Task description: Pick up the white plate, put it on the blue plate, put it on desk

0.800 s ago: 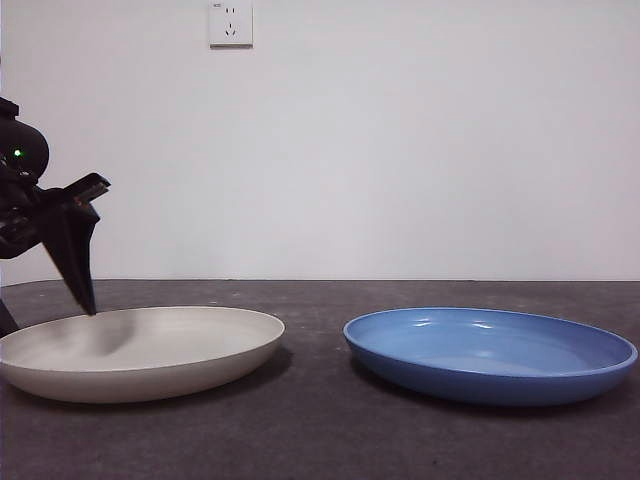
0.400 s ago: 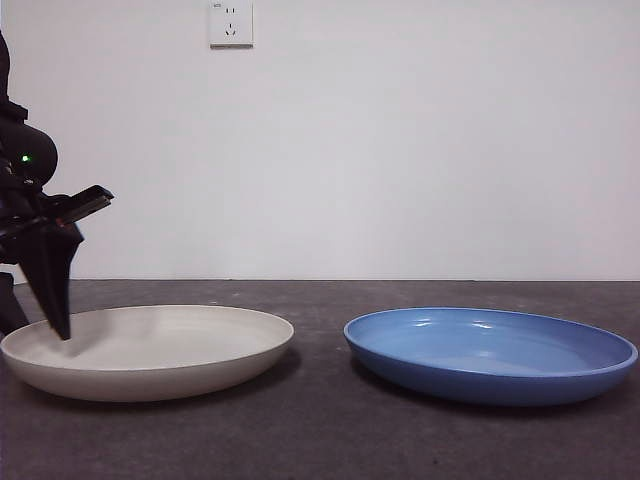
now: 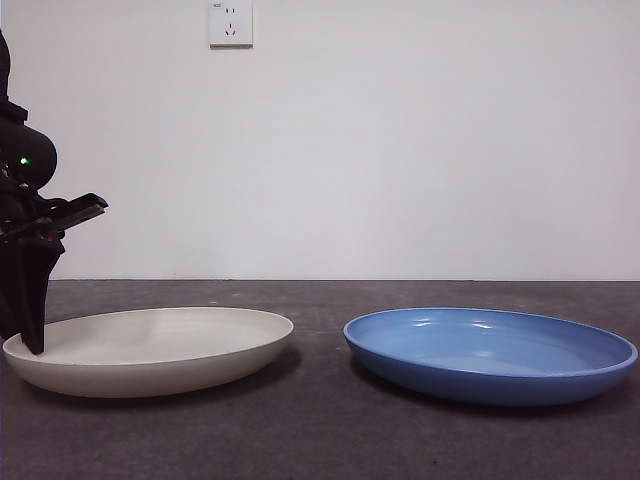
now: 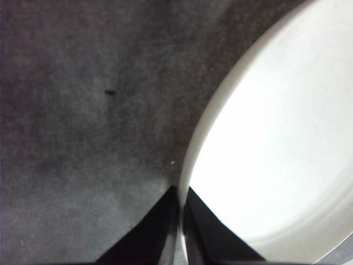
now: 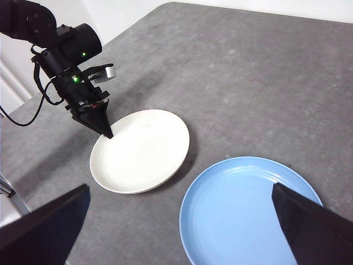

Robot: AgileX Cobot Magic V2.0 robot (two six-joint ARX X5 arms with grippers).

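Note:
The white plate (image 3: 160,345) lies on the desk (image 3: 320,440) at the left. It also shows in the left wrist view (image 4: 276,138) and the right wrist view (image 5: 143,149). My left gripper (image 3: 33,345) is shut on the plate's left rim, one jaw inside and one outside (image 4: 180,193); the right wrist view shows it at the rim too (image 5: 108,135). The blue plate (image 3: 490,350) sits empty to the right, a small gap apart (image 5: 248,215). My right gripper (image 5: 179,187) is open and empty, high above both plates.
A white wall with a socket (image 3: 230,22) stands behind the desk. The desk's left edge (image 5: 33,182) runs close to the white plate. The left arm (image 5: 66,49) reaches in from that side.
My left gripper has come down and moved left onto the white plate's left rim and shut on it. The plate has shifted slightly to the right. The blue plate has not moved.

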